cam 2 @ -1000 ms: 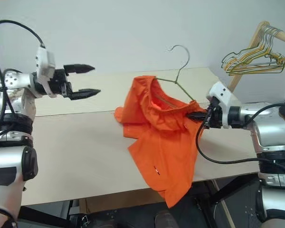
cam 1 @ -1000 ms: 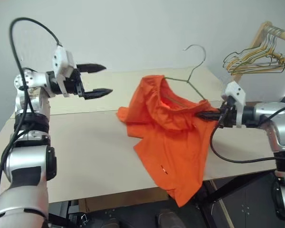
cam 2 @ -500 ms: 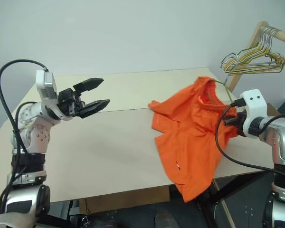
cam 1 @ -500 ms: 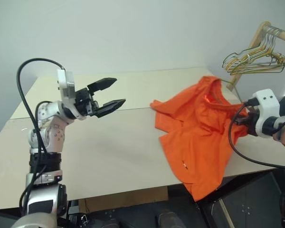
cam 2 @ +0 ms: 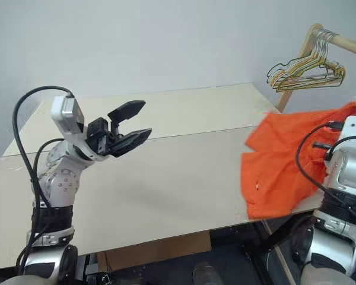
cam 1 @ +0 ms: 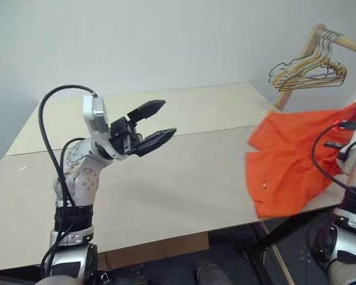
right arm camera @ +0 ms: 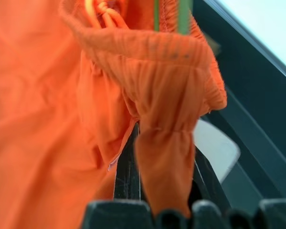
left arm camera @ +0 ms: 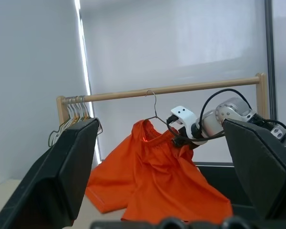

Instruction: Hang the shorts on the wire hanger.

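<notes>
My right gripper (right arm camera: 150,191) has its two fingers pinched tight on a fold of gathered waistband of the shorts (cam 1: 291,163), and the thin wire hanger (left arm camera: 155,107) runs up through the same bunch of cloth. The bright orange fabric hangs from that grip at the far right of the scene, draped past the right edge of the table (cam 1: 184,178), with its lower part spilling over the near right corner. The hanger's hook stands up just under the wooden rail (left arm camera: 181,89), with the shorts spread below it. My left gripper (cam 1: 154,126) is held over the left half of the table, fingers spread wide with nothing between them, pointing right toward the shorts. More wire hangers (cam 1: 305,68) are bunched on the rail at the far right.
</notes>
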